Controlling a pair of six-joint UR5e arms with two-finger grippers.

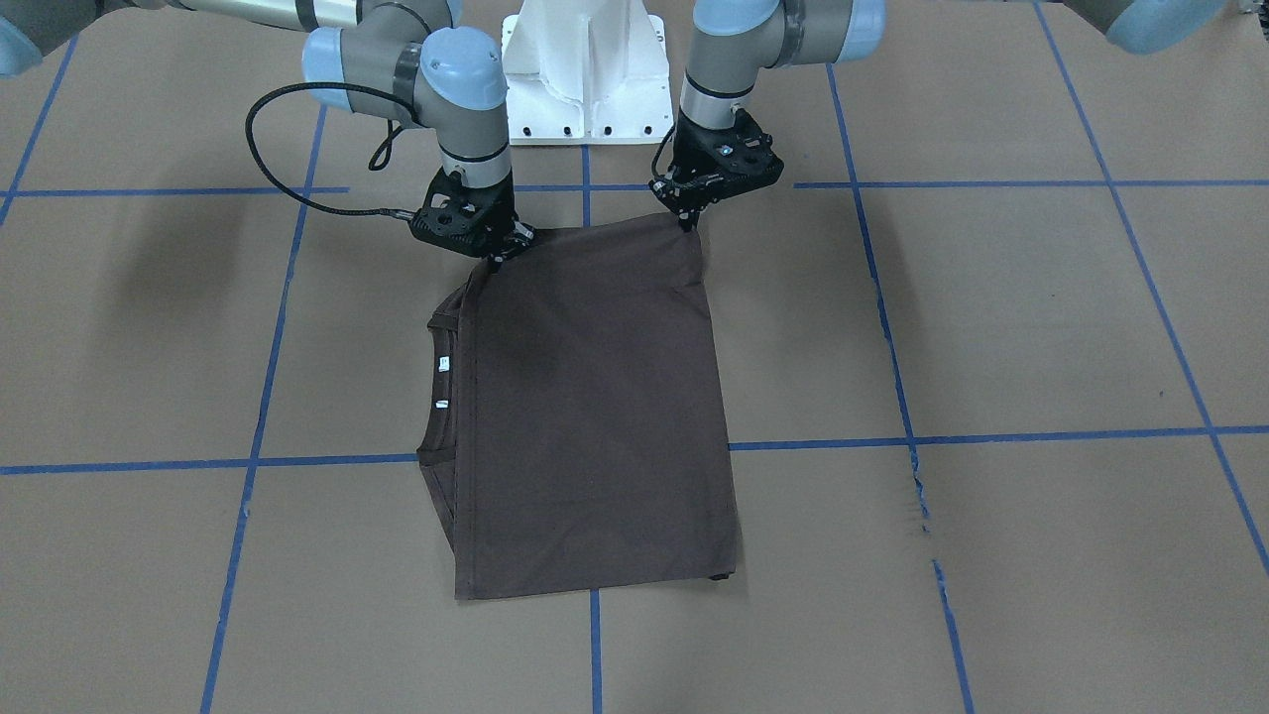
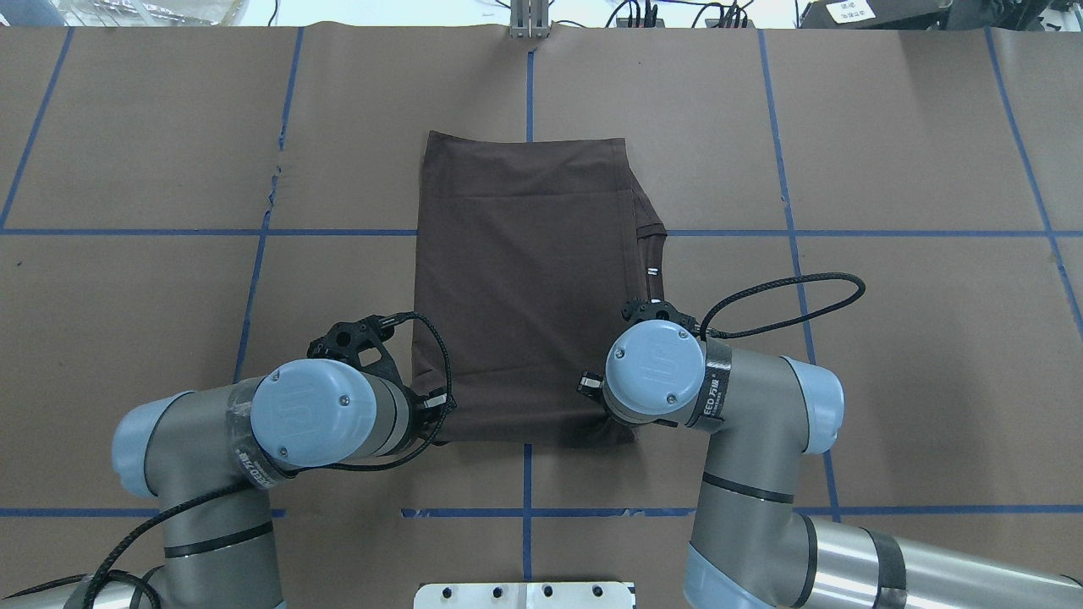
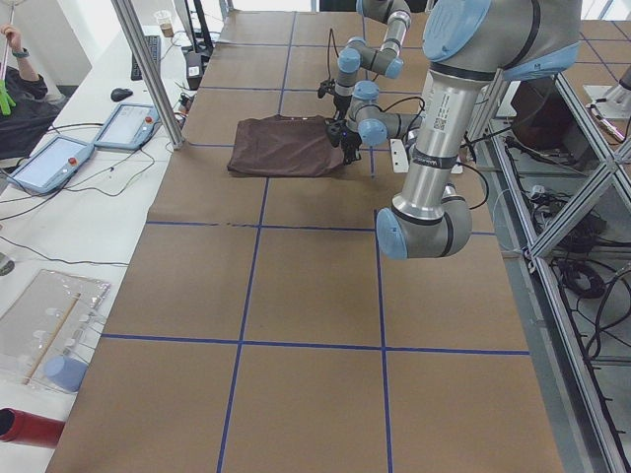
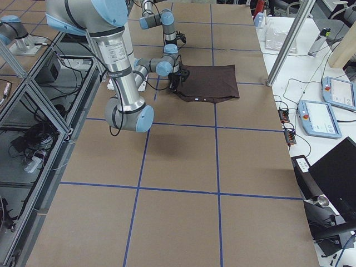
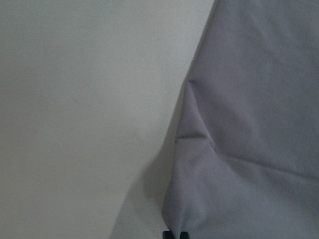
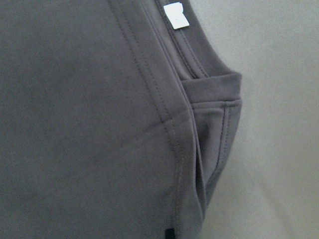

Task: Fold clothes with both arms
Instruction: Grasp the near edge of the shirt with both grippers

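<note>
The dark brown T-shirt [image 1: 595, 397] lies folded into a tall rectangle on the brown table, its collar [image 1: 441, 397] and white tags [image 1: 443, 363] showing along one long side. My left gripper [image 1: 687, 220] is shut on one corner of the edge nearest the robot, and that corner of cloth [image 5: 249, 124] rises slightly to the fingertips. My right gripper [image 1: 501, 256] is closing on the other corner of that edge, on the collar side, right by the folded sleeve hem [image 6: 214, 124] and a tag [image 6: 176, 15]. In the overhead view the wrists hide both pairs of fingertips over the shirt [image 2: 525, 296].
The white pedestal base [image 1: 585, 69] stands just behind the shirt's near edge. Blue tape lines [image 1: 912, 297] grid the brown paper table. Beyond the far table edge, a side bench holds tablets [image 3: 49, 163] and a metal post [image 3: 148, 69]; a person's hand [image 3: 10, 59] shows there.
</note>
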